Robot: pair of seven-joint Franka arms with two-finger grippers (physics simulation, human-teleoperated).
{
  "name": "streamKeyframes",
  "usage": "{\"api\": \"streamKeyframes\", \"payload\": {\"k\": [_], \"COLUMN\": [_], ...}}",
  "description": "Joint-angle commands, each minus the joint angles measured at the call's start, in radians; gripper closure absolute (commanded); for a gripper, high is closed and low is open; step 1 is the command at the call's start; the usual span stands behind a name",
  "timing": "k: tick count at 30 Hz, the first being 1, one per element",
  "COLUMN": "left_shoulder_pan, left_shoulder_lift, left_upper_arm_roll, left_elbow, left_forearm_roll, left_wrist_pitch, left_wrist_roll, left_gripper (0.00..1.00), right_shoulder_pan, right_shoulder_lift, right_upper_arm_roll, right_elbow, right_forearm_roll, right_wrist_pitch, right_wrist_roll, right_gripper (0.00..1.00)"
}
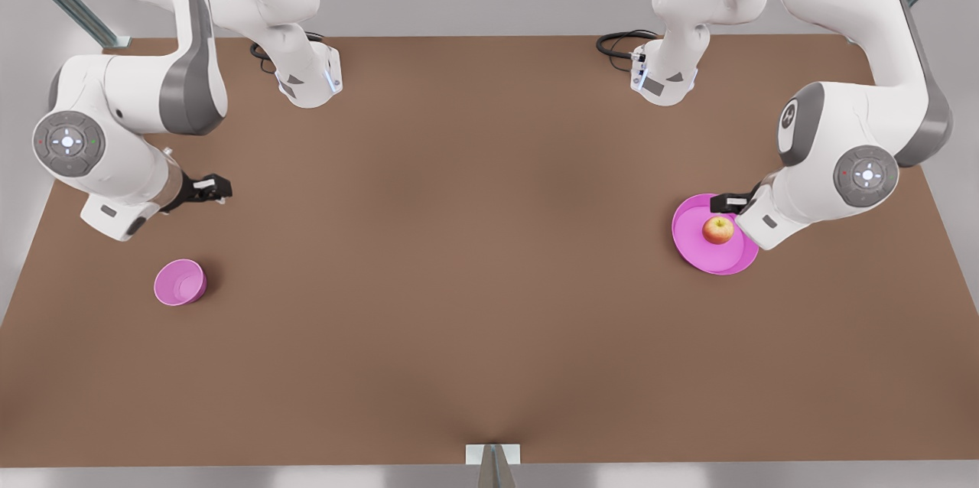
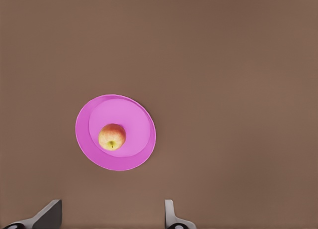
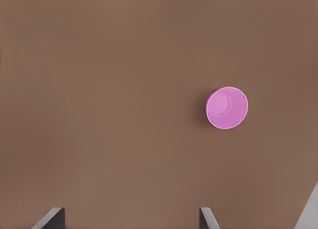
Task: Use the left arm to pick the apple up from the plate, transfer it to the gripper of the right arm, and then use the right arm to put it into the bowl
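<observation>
Front view high overhead across the whole table (image 1: 489, 281); 2 wrist views straight down, well above it.

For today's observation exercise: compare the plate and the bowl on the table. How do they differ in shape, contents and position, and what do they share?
The plate is wide and flat; the bowl is narrower with raised walls.
The plate carries the apple; the bowl is empty.
The plate lies at the front view's right, under the left tool; the bowl sits at the front view's left, near the right tool.
Both are pink, round and rest on the brown table.
</observation>
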Motion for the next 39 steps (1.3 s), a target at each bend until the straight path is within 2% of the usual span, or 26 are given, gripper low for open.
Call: {"api": "streamKeyframes", "payload": {"k": [1,2,3,5,7,10,13,17,19,34,39], "left_shoulder_pan": [0.0,0.003,0.006,0.008,0.012,0.026,0.046,0.048,0.048,0.06,0.06], "left_shoulder_lift": [-0.001,0.005,0.013,0.016,0.033,0.048,0.056,0.054,0.054,0.096,0.096], "left_upper_arm_roll": [0.0,0.006,0.035,0.103,0.132,0.152,0.166,0.184,0.192,0.193,0.193], "left_elbow": [-0.001,-0.056,-0.261,-0.49,-0.617,-0.711,-0.78,-0.82,-0.835,-0.88,-0.93], "left_forearm_roll": [0.001,0.008,0.007,0.004,0.002,0.002,0.004,0.005,0.005,0.004,0.002], "left_wrist_pitch": [0.006,0.044,0.311,0.626,0.807,0.945,1.034,1.04,1.04,1.079,1.194], "left_wrist_roll": [-0.009,0.002,0.01,0.014,0.016,0.022,0.06,0.063,0.065,0.065,0.065], "left_gripper": [0.0,0.0,0.0,0.0,0.0,0.0,0.0,0.0,0.0,0.0,0.0], "right_shoulder_pan": [0.002,0.002,0.0,0.0,-0.009,-0.009,-0.012,-0.015,-0.092,-0.09,-0.078], "right_shoulder_lift": [-0.001,0.001,-0.001,-0.001,-0.001,0.001,0.001,-0.001,-0.007,-0.039,-0.068], "right_upper_arm_roll": [0.001,0.001,0.001,0.001,-0.001,-0.001,-0.006,-0.007,-0.009,-0.004,0.002], "right_elbow": [0.001,0.001,0.002,0.025,0.041,0.041,0.038,0.038,0.034,0.038,0.071], "right_forearm_roll": [0.016,0.011,0.014,0.013,0.022,0.022,0.03,0.03,0.12,0.034,0.034], "right_wrist_pitch": [0.038,0.038,0.038,0.035,0.035,0.035,0.029,0.03,0.032,0.017,-0.039], "right_wrist_roll": [-0.011,-0.013,-0.013,-0.027,-0.019,-0.016,-0.03,-0.031,-0.037,-0.174,-0.12], "right_gripper": [0.0,0.0,0.0,0.0,0.0,0.0,0.0,0.0,0.0,0.0,0.0]}}
